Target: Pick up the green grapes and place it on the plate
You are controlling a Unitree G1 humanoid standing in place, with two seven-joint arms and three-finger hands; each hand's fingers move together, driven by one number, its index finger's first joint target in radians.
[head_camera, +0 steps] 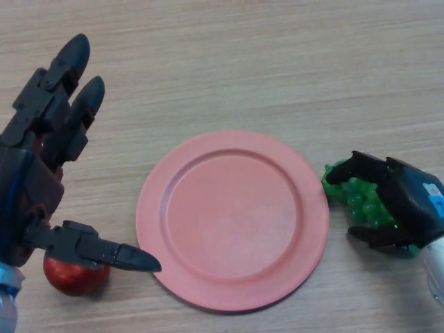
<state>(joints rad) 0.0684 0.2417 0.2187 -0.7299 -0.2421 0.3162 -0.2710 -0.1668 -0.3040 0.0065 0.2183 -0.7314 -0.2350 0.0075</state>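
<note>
Right hand [409,208]: at the right edge of the frame, my fingers and thumb are curled round the green grapes [361,198], fingers over the top of the bunch and thumb beneath it.
Green grapes: right of centre, just beside the right rim of the plate [232,218], not on it; I cannot tell whether the bunch rests on the table [243,62] or is already clear of it.
Plate: pink, round, in the middle of the frame, nothing lying on it.
Left hand [48,166]: at the left side of the frame, fingers straight and pointing up and slightly to the right, thumb stretched toward the plate's lower left rim; it holds nothing.
Red apple [75,272]: lower left corner, partly hidden under my left thumb, just off the plate.
Step in hand: I judge this to be the grasp, with the bunch enclosed and the carry not yet made.
Next move: it calls for a firm hold that does not crush or shed grapes, a lift high enough to clear the raised rim, a short move toward the frame's centre, then letting go over the plate's flat middle.
</note>
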